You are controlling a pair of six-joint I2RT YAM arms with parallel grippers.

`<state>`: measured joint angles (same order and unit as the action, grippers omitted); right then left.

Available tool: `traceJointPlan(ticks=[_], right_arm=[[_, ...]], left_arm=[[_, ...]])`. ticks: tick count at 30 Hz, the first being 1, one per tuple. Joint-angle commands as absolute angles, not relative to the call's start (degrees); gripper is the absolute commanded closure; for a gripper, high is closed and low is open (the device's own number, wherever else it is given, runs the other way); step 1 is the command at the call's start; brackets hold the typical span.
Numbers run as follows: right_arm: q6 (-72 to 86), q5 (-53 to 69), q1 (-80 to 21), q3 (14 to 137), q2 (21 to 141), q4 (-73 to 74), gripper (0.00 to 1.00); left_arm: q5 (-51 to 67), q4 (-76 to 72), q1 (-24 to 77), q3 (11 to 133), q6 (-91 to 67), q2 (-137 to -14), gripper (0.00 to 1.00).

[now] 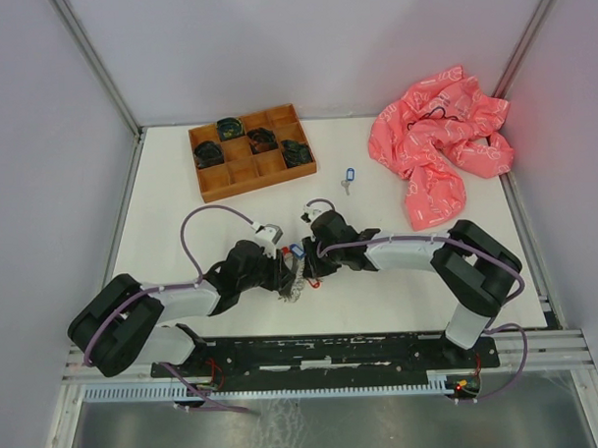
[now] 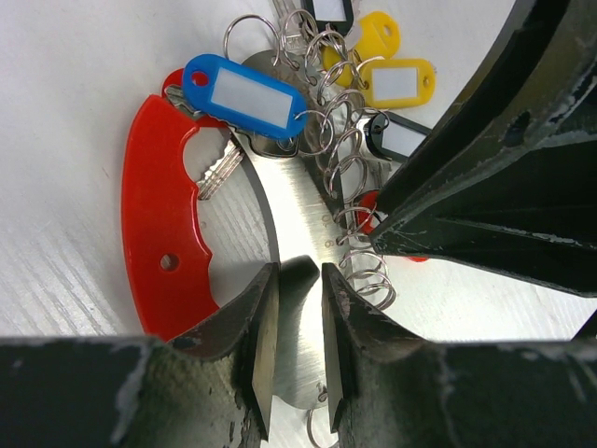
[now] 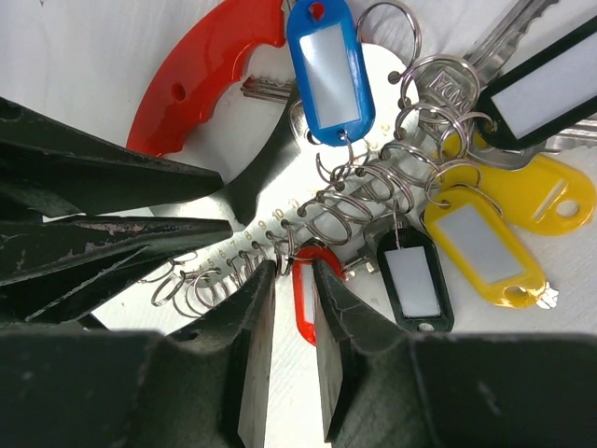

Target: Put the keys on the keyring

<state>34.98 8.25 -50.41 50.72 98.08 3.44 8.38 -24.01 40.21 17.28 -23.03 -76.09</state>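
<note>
Desk (image 1: 171, 204) surface is white. At its far right I see a crumpled pink cloth (image 1: 439, 140); at far left, a wooden tray (image 1: 252, 152) with compartments. Both arms meet at mid-desk over the key bunch.

The left gripper (image 2: 298, 271) is clamped on the keyring (image 2: 298, 205), its fingers against the two edges of the flat silvery band. The right gripper (image 3: 294, 271) has its fingers slightly apart with a red tag (image 3: 304, 299) in the gap; I cannot tell whether it grips.

The keyring is a curved, shiny metal band joined to a red plastic crescent (image 2: 154, 215). The keys (image 2: 224, 168) hang from it on small wire rings (image 2: 350, 168), with blue (image 2: 244, 95), yellow (image 2: 401, 82) and black (image 3: 410, 280) label tags. One blue-tagged key (image 1: 348, 175) lies alone beside the tray.
</note>
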Motion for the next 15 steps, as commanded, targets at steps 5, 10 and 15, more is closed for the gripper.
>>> traceJointPlan(ticks=[5,10,15], right_arm=[[35.8,8.7,-50.4,53.2,99.5,0.7,0.74],[35.6,8.5,-50.4,53.8,99.9,0.9,0.76],[34.8,8.1,-50.1,54.2,100.0,1.3,0.85]], left_arm=[[10.5,-21.6,40.2,18.5,-25.8,-78.1,0.68],[10.8,-21.7,40.2,18.8,-25.7,-78.6,0.68],[10.7,-21.7,40.2,18.6,-25.7,-78.1,0.68]])
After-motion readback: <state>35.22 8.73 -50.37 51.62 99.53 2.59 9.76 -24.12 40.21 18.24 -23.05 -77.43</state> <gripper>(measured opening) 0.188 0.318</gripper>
